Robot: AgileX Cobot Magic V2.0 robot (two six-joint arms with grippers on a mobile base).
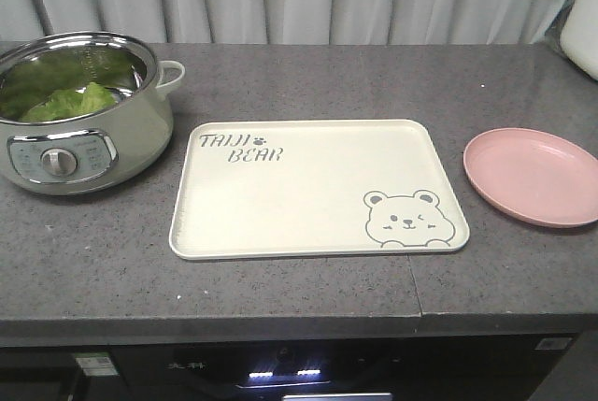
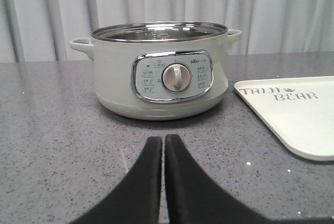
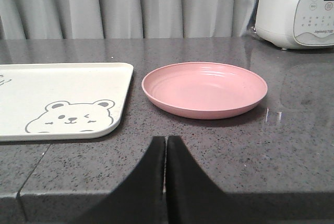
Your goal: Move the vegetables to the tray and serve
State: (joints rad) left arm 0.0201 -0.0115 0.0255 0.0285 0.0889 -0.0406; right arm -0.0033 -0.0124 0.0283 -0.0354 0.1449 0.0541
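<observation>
Green lettuce, the vegetables (image 1: 70, 100), lies inside the pale green electric pot (image 1: 84, 130) at the counter's left. The cream tray (image 1: 318, 188) with "TAIJI BEAR" lettering and a bear drawing lies flat in the middle with nothing on it. My left gripper (image 2: 163, 138) is shut and holds nothing, well above the counter in front of the pot (image 2: 162, 72); the tray's corner (image 2: 292, 109) shows at its right. My right gripper (image 3: 166, 139) is also shut on nothing, near the counter's front edge, between the tray (image 3: 62, 96) and the pink plate (image 3: 204, 88). Neither gripper shows in the front view.
A round pink plate (image 1: 534, 175) sits right of the tray. A white appliance (image 3: 297, 10) stands at the back right. The grey stone counter (image 1: 299, 279) ends in a front edge with a dark cabinet below; curtains hang behind.
</observation>
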